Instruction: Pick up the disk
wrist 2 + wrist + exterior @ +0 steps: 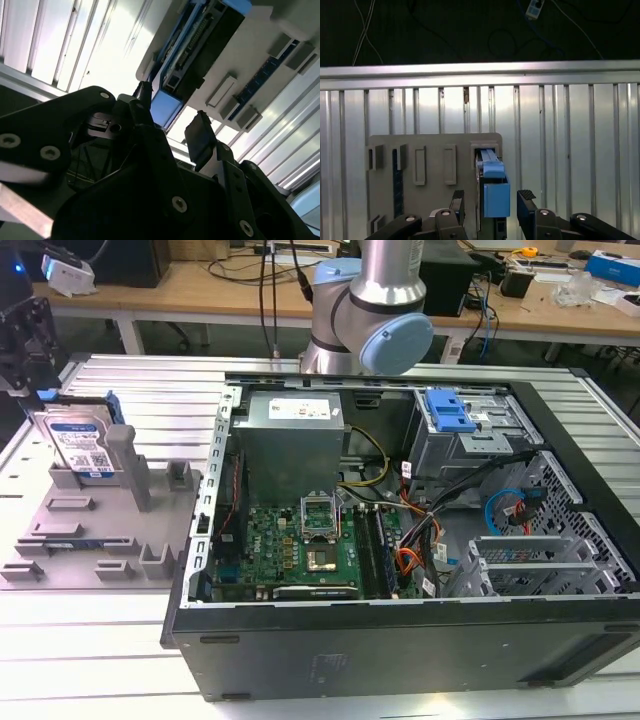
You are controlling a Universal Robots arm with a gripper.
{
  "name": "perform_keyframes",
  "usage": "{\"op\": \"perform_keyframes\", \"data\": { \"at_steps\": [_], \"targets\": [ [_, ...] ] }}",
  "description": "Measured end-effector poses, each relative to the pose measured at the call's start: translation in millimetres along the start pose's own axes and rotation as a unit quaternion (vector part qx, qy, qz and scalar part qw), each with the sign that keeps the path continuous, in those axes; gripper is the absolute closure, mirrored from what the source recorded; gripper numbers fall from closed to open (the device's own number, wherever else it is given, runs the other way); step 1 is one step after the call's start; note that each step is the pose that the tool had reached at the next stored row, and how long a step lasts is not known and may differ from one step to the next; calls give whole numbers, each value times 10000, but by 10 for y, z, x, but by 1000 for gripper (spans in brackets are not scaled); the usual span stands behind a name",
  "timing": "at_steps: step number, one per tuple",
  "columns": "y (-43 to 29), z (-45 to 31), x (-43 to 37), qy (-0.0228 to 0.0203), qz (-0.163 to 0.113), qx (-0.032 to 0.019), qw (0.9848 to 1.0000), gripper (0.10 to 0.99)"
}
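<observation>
Apparently one gripper (491, 197), jaws apart, flanks one disk (490, 172).

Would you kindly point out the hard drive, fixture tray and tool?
Silver blue-railed hard drive (82, 445): exterior view, printed label.
Grey studded fixture tray (110, 525): exterior view, bare base.
Black tool (491, 196): first wrist view, midway between fingertips.

Silver disk (80, 444), blue-and-white label, blue side rails, stood upright on edge in grey tray (95, 552), exterior view's left.

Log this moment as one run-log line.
pincer: open, one finger each side of disk, not gripping | disk: on edge in grey fixture tray, not lifted
</observation>
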State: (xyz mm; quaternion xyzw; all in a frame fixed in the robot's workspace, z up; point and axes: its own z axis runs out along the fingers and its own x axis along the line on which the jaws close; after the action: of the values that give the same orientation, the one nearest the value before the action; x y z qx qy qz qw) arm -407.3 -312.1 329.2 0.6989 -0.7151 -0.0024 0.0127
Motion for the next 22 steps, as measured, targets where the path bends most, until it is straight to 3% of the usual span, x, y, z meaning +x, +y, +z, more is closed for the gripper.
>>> {"op": "perform_keyframes", "data": {
  "at_steps": [22],
  "targets": [
    [-4, 199, -3, 0, 0, -1, 10000, 545]
  ]
}}
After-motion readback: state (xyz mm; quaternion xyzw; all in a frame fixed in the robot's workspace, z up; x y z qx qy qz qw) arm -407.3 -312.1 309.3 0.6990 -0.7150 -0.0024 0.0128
